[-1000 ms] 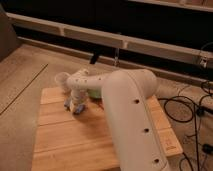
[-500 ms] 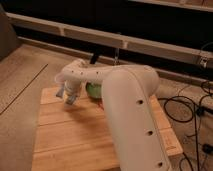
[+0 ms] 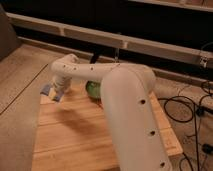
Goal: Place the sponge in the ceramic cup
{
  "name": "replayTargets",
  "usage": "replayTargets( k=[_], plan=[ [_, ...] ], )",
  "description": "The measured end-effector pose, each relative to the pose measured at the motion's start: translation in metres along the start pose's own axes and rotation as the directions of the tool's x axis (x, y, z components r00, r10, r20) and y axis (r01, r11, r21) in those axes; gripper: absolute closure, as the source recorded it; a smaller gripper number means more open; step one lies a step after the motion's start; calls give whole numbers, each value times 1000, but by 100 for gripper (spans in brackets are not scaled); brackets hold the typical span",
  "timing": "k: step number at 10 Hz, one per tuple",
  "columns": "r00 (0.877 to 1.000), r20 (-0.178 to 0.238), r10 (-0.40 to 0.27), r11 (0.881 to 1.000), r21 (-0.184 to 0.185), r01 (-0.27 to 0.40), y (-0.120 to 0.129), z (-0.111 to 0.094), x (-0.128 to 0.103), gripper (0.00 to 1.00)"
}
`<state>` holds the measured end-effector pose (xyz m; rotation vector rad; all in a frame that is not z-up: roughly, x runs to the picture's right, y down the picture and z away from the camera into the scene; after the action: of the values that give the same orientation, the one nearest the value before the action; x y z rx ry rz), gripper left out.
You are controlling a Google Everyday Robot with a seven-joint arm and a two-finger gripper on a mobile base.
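Camera view, largest thing first: what fills it?

— A thick white robot arm (image 3: 125, 105) runs from the lower right up and across to the left. It hangs over a pale wooden slatted table (image 3: 75, 135). Behind its forearm, a wide green bowl (image 3: 93, 90) shows only as a sliver.

— And the gripper?

— The gripper (image 3: 57, 95) points down at the table's far left corner. A small pale sponge (image 3: 47, 90) sits between its fingers. The gripper is clamped on the sponge.

— Which way does the sponge lie?

— Its long axis is hard to judge, because the gripper covers part of it.

— The pale ceramic cup?

— I can't find it. It may be behind the wrist or forearm. So the bearing from sponge to cup, which the placing depends on, is not settled in this view, and nothing shows the sponge inside any cup.
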<state>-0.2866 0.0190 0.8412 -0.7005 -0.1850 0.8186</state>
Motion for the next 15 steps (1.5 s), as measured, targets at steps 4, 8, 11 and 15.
replayTargets(
  k=[4, 8, 11, 15],
  plan=[
    [991, 95, -92, 988, 129, 79, -37, -42, -53, 100],
    [987, 125, -103, 975, 210, 75, -70, -65, -68, 100],
    [987, 124, -104, 975, 208, 76, -68, -63, -69, 100],
    [976, 176, -127, 953, 295, 71, -88, -81, -85, 100]
  ],
)
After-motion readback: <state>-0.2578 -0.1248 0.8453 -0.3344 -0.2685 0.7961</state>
